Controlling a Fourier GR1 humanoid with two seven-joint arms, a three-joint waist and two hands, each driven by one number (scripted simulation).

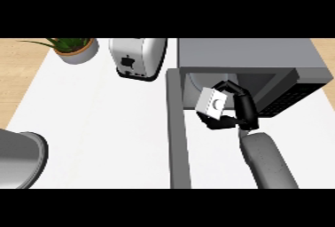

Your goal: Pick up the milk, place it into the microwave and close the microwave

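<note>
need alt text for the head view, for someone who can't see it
The robot's right hand holds a white milk carton at the mouth of an open grey microwave, whose door swings out toward the viewer. A toaster and potted plant sit behind on the white counter.

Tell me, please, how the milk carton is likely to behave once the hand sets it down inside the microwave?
The milk looks boxy with flat faces, so it probably won't roll. It sits tilted in the right hand, so it might tip if released at that angle. Its straight edges suggest it is stiff rather than floppy.
</note>
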